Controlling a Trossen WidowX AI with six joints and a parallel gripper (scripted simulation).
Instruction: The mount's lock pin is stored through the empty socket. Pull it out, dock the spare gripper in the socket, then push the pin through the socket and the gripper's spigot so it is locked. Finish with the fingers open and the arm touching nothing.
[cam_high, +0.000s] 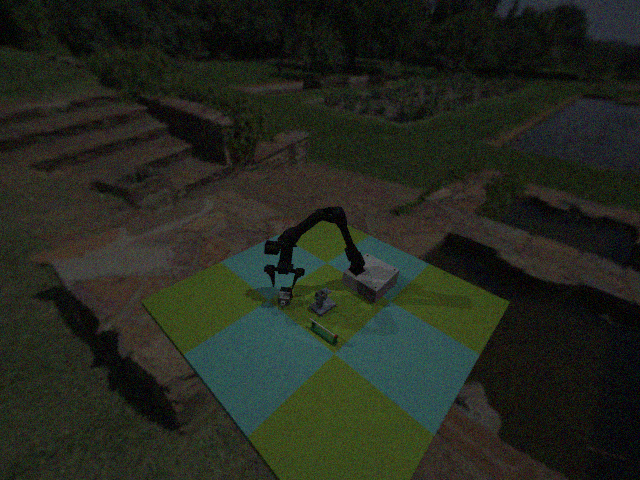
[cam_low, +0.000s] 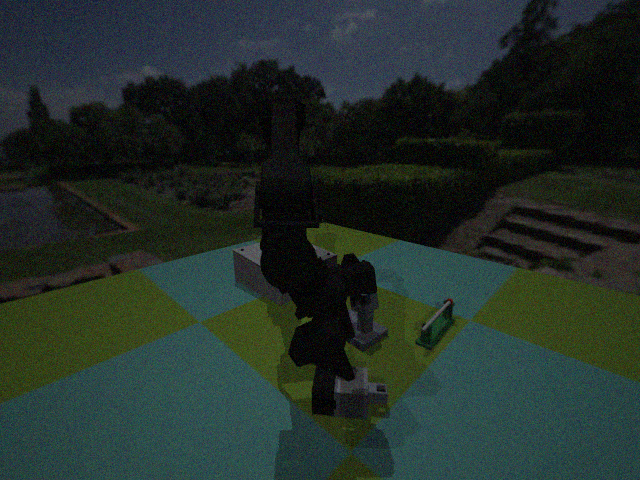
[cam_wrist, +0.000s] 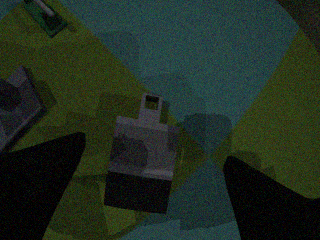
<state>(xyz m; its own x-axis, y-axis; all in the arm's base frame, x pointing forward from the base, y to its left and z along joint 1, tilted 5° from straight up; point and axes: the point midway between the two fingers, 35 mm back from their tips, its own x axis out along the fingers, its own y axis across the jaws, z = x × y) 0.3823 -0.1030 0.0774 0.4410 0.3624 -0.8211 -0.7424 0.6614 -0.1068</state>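
The spare gripper (cam_high: 284, 297) (cam_low: 355, 396) (cam_wrist: 145, 155) is a grey block with a dark end, lying on the mat. Its small spigot (cam_wrist: 151, 104) points away from me in the wrist view. My gripper (cam_high: 283, 284) (cam_wrist: 158, 152) is open and empty, hanging just above the spare gripper with a finger on each side and not touching it. The grey mount (cam_high: 322, 302) (cam_low: 366, 322) (cam_wrist: 15, 107) stands upright a short way off. The lock pin (cam_high: 324, 330) (cam_low: 436, 315), white with a red tip, lies on a green rest (cam_low: 429, 338) (cam_wrist: 50, 20) beyond the mount.
The arm rises from a grey base block (cam_high: 379, 281) (cam_low: 247, 268) behind the mount. In the exterior view the arm hides part of the mount and the spare gripper. The checkered green and teal mat (cam_high: 330, 413) ends at rough ground all round.
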